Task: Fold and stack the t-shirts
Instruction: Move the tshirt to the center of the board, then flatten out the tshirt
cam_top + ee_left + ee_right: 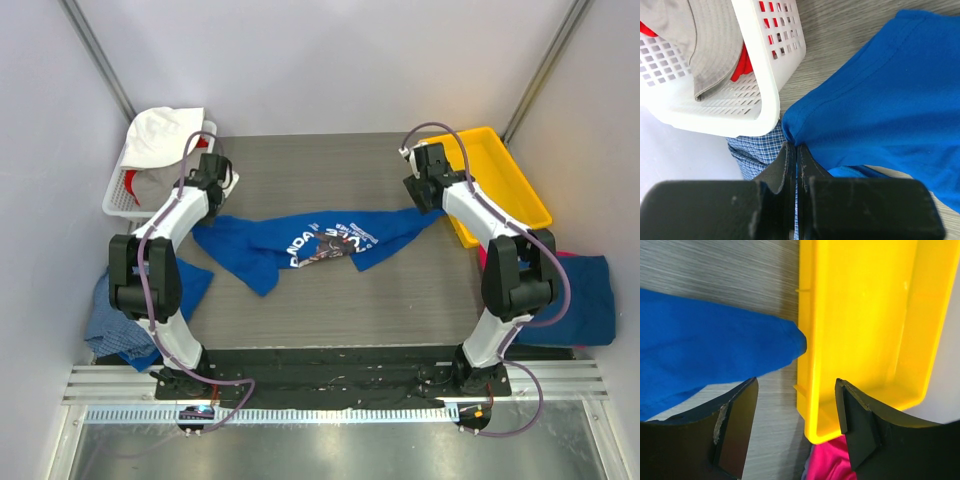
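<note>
A royal blue t-shirt (290, 240) with a white-and-brown print (330, 243) lies stretched across the table. My left gripper (212, 205) is shut on its left corner; in the left wrist view the cloth (880, 100) runs right into the closed jaws (796, 146). My right gripper (425, 195) is open at the shirt's right end. That tip of cloth (705, 340) lies free on the table, ahead of the jaws (796, 382) and touching the yellow tray (860, 315). A pink t-shirt (832, 460) and a plain blue one (585, 295) lie in a pile at the right.
A white perforated basket (120, 190) with white, grey and red cloth stands at the back left, close to my left gripper. A blue plaid cloth (120, 320) lies on the table at the front left. The yellow tray (520, 180) lies along the right edge.
</note>
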You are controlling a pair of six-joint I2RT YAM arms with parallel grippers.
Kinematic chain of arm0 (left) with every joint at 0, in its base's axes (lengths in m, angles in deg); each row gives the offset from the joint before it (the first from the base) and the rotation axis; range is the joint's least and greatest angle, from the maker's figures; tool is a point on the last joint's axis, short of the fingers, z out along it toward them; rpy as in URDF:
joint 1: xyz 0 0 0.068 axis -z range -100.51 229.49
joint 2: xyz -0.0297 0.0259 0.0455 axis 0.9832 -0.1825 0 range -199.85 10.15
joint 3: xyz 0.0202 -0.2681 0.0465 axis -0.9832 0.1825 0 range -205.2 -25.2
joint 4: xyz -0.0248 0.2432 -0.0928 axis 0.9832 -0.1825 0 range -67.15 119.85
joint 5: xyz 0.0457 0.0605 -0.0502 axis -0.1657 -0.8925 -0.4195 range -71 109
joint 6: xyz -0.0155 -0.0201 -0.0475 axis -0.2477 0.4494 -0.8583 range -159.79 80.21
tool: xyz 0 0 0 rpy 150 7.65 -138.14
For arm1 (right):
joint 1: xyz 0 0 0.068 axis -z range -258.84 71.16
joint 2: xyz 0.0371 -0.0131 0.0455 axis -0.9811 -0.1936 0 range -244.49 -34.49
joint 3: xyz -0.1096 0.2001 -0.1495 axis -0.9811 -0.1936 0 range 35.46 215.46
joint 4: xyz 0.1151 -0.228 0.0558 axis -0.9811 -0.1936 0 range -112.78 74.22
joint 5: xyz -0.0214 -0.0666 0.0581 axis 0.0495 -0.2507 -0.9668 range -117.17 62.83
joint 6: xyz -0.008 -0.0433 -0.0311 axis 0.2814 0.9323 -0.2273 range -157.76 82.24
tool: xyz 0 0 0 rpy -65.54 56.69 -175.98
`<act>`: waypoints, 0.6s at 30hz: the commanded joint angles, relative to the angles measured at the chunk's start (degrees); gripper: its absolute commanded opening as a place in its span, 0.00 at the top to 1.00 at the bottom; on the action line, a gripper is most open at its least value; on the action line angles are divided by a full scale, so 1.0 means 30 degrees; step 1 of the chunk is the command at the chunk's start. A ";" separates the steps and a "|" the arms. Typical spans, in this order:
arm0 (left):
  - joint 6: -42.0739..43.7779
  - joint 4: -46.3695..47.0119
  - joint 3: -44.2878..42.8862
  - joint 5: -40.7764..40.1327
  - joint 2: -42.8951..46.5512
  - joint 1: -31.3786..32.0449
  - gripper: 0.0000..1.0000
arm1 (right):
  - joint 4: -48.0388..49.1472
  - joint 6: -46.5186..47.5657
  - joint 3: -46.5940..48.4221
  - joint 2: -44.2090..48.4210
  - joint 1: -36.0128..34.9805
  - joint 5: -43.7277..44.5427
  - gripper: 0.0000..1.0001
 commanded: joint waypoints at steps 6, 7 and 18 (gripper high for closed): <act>-0.0596 -0.1258 -0.2291 0.0776 -0.0825 -0.0006 1.00 | 0.0503 -0.0216 0.3110 -0.2592 0.0157 -0.2809 0.32; -0.0597 -0.1287 -0.2262 0.0748 -0.0854 0.0023 1.00 | 0.0502 -0.0246 0.3257 -0.2827 0.0157 -0.2868 0.32; -0.0245 -0.1755 -0.2261 0.0630 -0.0532 0.0053 1.00 | 0.0619 -0.0305 0.1502 -0.3591 0.0216 -0.3835 0.34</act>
